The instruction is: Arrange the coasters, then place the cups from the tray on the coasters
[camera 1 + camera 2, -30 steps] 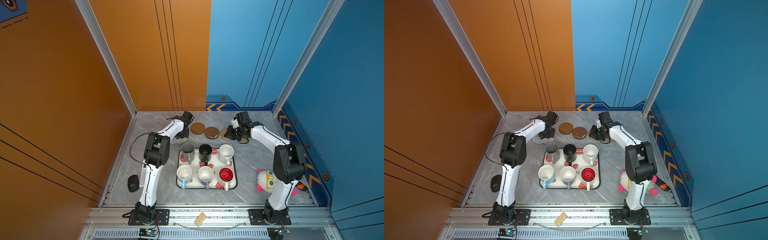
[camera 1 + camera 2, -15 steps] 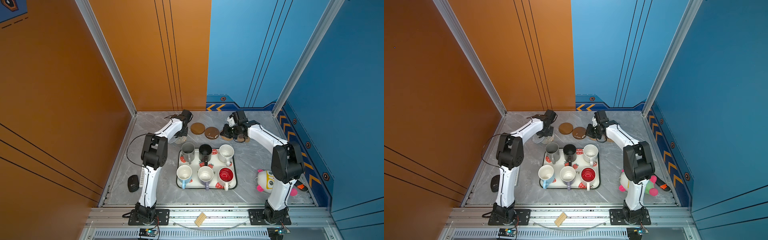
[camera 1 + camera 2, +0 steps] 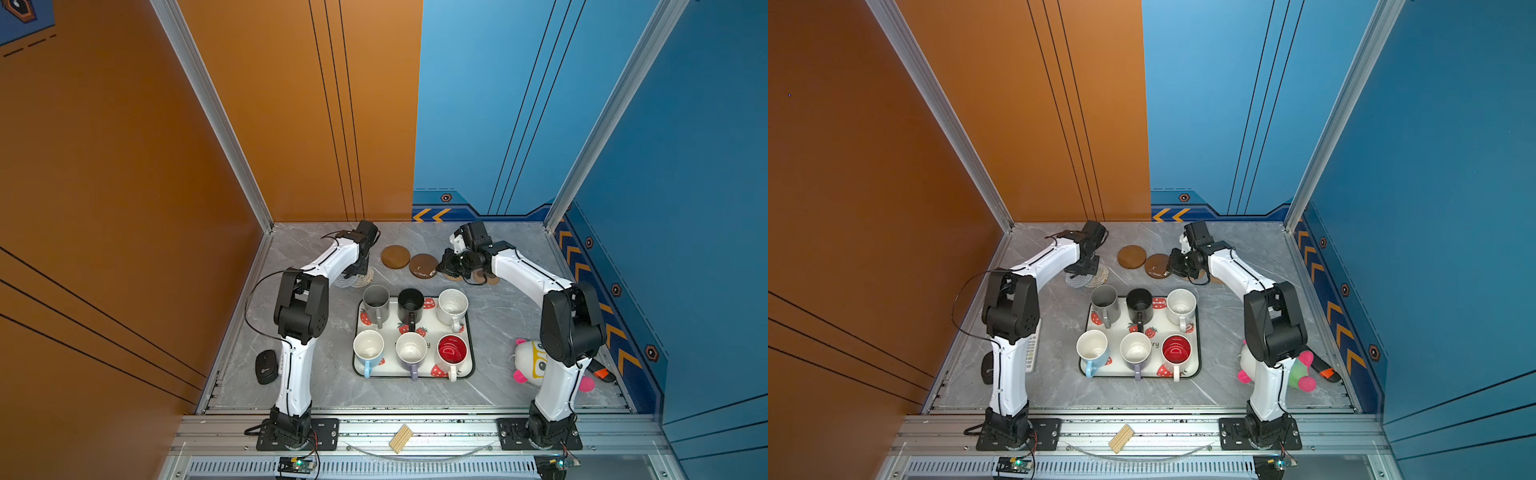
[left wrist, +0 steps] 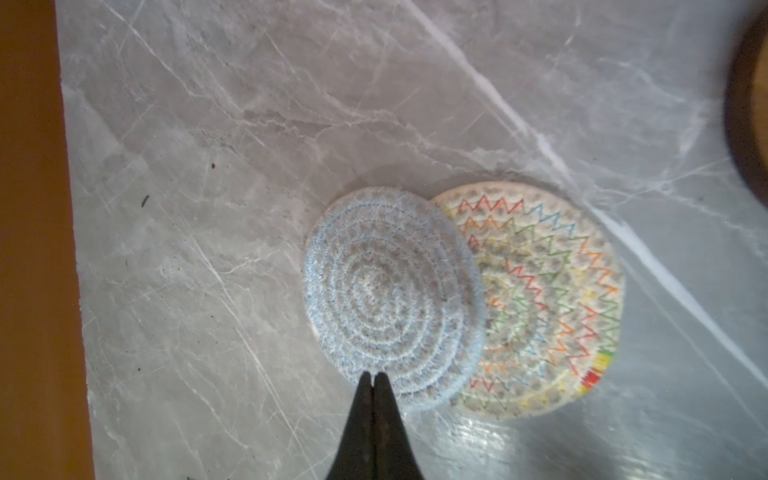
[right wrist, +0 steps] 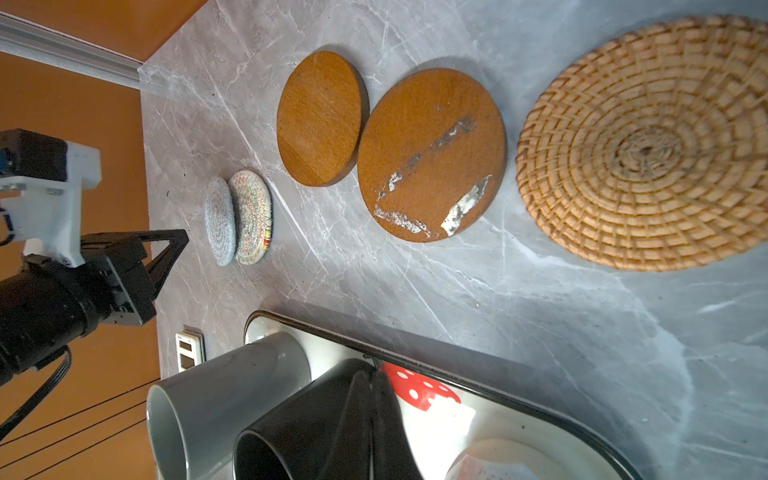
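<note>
Marble table (image 3: 519, 324): left gripper (image 4: 372, 377) closed, empty, tips at the edge of the grey woven coaster (image 4: 386, 299). It overlaps the cream coaster (image 4: 548, 299), so likely a separating push. Right gripper (image 5: 375, 374) closed, empty, rattan coaster (image 5: 648, 145) near it. Cups (image 3: 376, 305) wait on the tray (image 5: 436, 436).

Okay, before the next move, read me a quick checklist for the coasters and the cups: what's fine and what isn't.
1. Left gripper shut, tips at the grey woven coaster's edge: ok.
2. Grey woven coaster clear of the cream woven coaster: not ok, it lies partly on it.
3. Plain wooden disc and scuffed wooden disc apart: not ok, their edges meet.
4. Rattan coaster lying alone: ok.
5. Paw-print coaster free: cannot tell, the right arm covers most of it.
6. Six cups on the tray: ok.
</note>
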Controlling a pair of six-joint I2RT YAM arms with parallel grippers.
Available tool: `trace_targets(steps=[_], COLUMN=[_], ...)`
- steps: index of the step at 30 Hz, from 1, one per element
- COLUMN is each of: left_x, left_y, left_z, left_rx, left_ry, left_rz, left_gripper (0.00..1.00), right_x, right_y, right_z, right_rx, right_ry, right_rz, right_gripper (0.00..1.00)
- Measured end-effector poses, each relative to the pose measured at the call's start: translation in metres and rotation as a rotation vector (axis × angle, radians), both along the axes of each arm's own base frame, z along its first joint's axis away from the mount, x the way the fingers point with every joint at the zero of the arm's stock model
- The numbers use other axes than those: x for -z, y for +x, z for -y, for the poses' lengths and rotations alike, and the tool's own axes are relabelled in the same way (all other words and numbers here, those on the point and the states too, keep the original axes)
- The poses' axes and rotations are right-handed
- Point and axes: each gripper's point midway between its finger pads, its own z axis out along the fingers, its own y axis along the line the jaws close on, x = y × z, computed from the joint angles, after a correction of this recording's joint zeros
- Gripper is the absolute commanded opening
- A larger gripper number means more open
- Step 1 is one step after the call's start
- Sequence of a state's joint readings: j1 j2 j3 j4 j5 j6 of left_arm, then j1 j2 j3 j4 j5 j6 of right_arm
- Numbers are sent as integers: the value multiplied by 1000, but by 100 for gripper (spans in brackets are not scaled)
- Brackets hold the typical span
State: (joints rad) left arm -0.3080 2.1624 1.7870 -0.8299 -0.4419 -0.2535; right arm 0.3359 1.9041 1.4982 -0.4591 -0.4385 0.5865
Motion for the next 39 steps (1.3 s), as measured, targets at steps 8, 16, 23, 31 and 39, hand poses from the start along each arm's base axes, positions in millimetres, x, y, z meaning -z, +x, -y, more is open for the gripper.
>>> trace_targets(steps=[8,16,23,31,39], left_x=[4,11,22,43,43], left_y=[-5,-5,3,10,16], left_z=[-10,-15,-14,-7,9], left_rx=[-30,-71,-87,-86,-66], left_ry=[-37,-140,-216,-236,-244], left_rz=[-13,-4,2,-21,-5], left_gripper=[0,0,0,0,0], right_x=[-15,-6,11,7,5], right_y=[33,46,45,48,45], right_z=[-61,-135,-150,-159,-163], right_rx=[-109,-245,-268,-279,-286], right_ry=[113,220,248,282,292], right_rz=[39,29,-21,-29,-39], right_gripper=[1,0,1,1,1])
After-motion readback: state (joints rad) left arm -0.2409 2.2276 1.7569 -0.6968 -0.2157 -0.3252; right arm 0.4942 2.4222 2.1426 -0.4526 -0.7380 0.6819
